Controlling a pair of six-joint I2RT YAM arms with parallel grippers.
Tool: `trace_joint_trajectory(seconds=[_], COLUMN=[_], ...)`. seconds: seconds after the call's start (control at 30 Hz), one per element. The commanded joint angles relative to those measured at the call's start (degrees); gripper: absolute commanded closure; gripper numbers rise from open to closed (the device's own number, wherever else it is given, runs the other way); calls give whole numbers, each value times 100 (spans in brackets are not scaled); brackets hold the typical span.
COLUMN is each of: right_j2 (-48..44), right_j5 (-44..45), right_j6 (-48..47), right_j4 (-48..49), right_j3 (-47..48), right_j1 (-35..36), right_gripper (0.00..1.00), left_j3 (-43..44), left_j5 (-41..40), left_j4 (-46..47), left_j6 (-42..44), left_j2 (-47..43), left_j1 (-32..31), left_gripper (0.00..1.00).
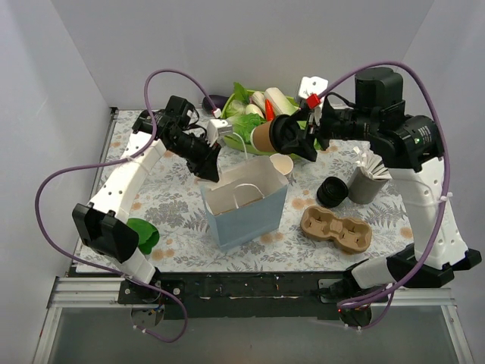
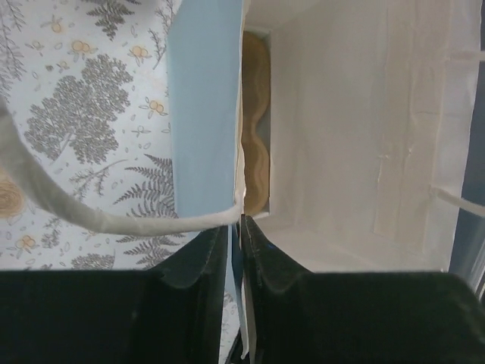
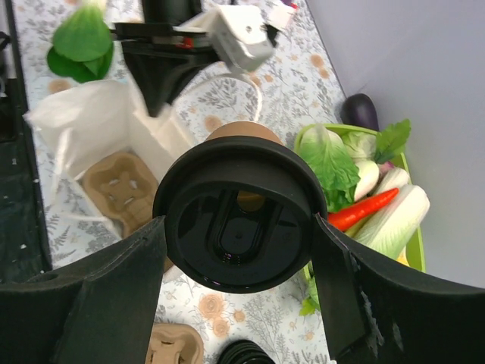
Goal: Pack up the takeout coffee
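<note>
Blue bag (image 1: 246, 220) mouth open, takeout coffee (image 1: 263, 136) beyond rim

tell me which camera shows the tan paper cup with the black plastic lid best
Top external: the tan paper cup with the black plastic lid shows side-on, lying sideways in the right gripper. Right wrist sees mainly the lid face-on, only a sliver of tan. Left wrist misses it.

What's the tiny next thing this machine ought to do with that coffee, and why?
Probably swing the right pincer toward the blue bag and turn the takeout coffee upright. The cup is gripped at its lid, lying sideways beyond the bag, while the left pincer pinches the rim open over a carrier inside.
</note>
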Motion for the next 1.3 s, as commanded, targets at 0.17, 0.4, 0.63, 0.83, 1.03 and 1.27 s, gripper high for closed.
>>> trace_joint_trajectory(seconds=[0.17, 0.4, 0.63, 0.83, 1.03, 1.27], right_j2=[105, 264, 571, 896, 1020, 608], right_j5=[-613, -262, 897, 1311, 1391, 1575], right_j6=[-538, -1356, -2033, -2271, -2306, -2648], right_j4=[-332, -429, -61, 125, 248, 274], right_j3=[-234, -568, -823, -893, -1244, -2078], right_j1=[416, 767, 1611, 1946, 2051, 2245], right_gripper=[99, 99, 99, 99, 99, 99], left_j3=[994, 1100, 1047, 1135, 942, 669], left_j5=[-120, -146, -23, 91, 152, 188], left_j4=[-128, -119, -23, 30, 188, 329], left_j6=[152, 143, 29, -67, -217, -313], left_j2=[241, 197, 214, 232, 13, -268], left_j1=[-19, -19, -28, -20, -55, -125], left_gripper=[97, 97, 90, 91, 91, 61])
